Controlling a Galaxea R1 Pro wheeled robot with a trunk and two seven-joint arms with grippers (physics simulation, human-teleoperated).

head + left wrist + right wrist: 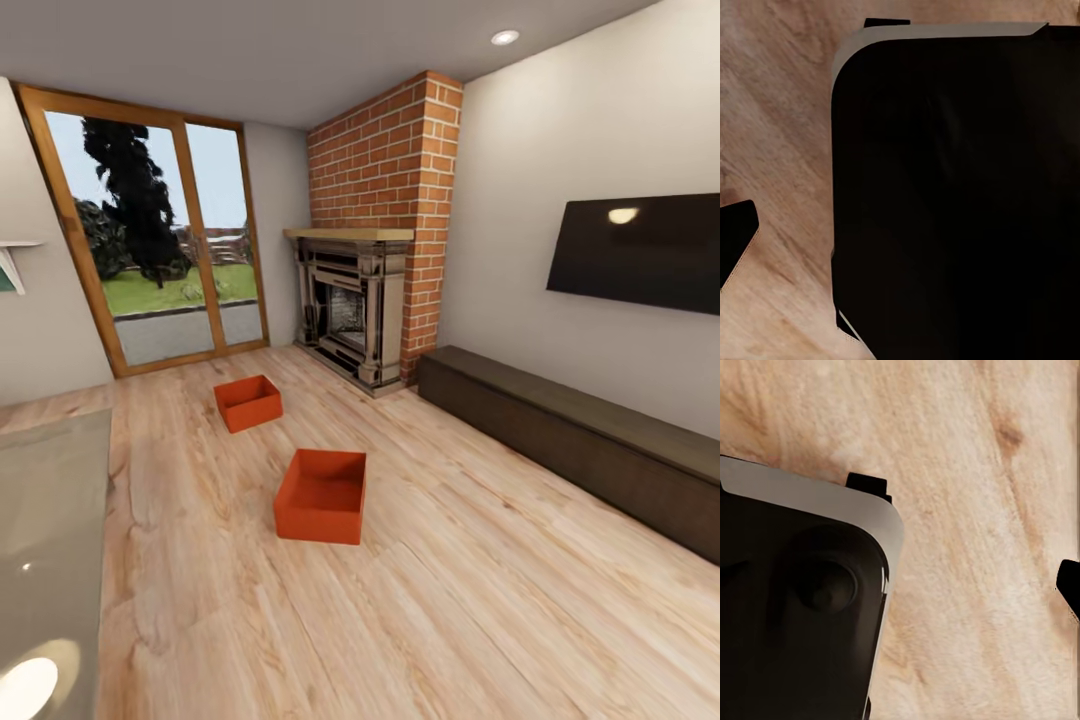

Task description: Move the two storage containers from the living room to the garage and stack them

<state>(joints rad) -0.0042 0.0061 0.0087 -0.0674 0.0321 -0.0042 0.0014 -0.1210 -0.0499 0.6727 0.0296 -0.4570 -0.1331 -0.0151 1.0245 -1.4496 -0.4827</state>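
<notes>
Two orange-red storage containers stand open-topped on the light wood floor of the living room. The nearer container (322, 495) is in the middle of the head view, and the farther container (248, 402) sits beyond it toward the glass door. They are well apart, and nothing touches either one. In the left wrist view a dark fingertip (736, 234) pokes in over the planks beside the robot's black body (960, 195). The right wrist view has a dark fingertip (1069, 587) at its edge, with the black body (795, 607) alongside. Neither view reveals how the jaws stand.
A red brick fireplace (355, 310) fills the far corner, with a wood-framed glass door (160, 240) to its left. A long dark low cabinet (580, 440) runs along the right wall under a wall-mounted screen (640, 250). A pale glossy tabletop (50, 540) is close on the left.
</notes>
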